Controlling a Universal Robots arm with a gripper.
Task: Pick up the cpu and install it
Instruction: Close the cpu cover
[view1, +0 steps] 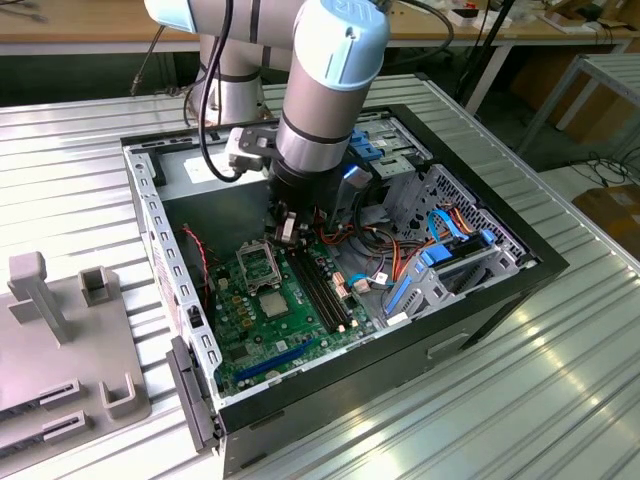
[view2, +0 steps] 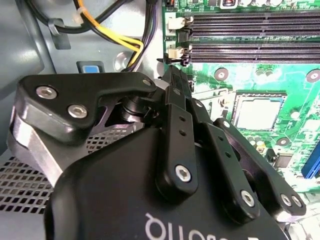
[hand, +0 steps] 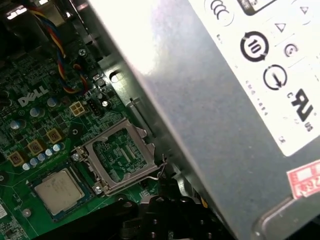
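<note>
You see the grey fixture block (view1: 60, 340) nearest the exterior camera, on the ribbed metal counter (view1: 450, 400) at the exterior view's left. Just beyond it lies the open computer case (view1: 330, 290), its black rim forming a raised edge on all sides.

Inside the case, the green motherboard (view1: 280, 310) covers the floor. The cpu (view1: 272, 305) lies flat in its socket on the board, grey metal top upward; in the first wrist view it appears at (hand: 59, 189), and in the second wrist view at (view2: 257, 111). Just beside it, the hinged socket frame (hand: 122, 156) stands swung open, showing bare board through its window. The long black memory slots (view1: 322, 290) run parallel along the cpu's right side in the exterior view, with a narrow strip of board between them.

The end effector (view1: 283, 226) hangs inside the case above the board, beyond the socket frame and apart from the cpu. Its black linkage (view2: 200, 150) fills the foreground of the second wrist view; the fingers are shut, and nothing is seen held.

Open room is tight: the metal power supply wall (hand: 210, 110) stands just beside the socket frame, and bundled cables (view1: 400, 250) and the blue drive bracket (view1: 440, 265) crowd the exterior view's right.
</note>
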